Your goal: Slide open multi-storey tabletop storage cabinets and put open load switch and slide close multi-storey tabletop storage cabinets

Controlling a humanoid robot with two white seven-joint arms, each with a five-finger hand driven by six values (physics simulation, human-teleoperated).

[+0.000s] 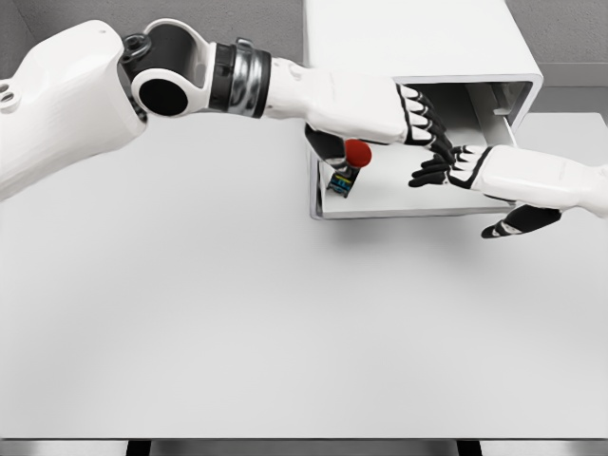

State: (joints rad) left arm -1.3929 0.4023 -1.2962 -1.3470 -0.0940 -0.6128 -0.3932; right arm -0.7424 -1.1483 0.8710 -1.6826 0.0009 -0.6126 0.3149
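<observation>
Head view shows the load switch (347,167) with its red knob lying in the pulled-out drawer (399,195) of the storage cabinet (418,43). Left hand (418,119) and right hand (456,166) hover above with loose fingers, holding nothing. Closing now could jam either wrist, or tip the switch.

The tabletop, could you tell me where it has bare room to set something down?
The table is bare in front of the drawer and to its left. It is crowded inside the drawer, where the switch, the left hand and the right hand meet.
</observation>
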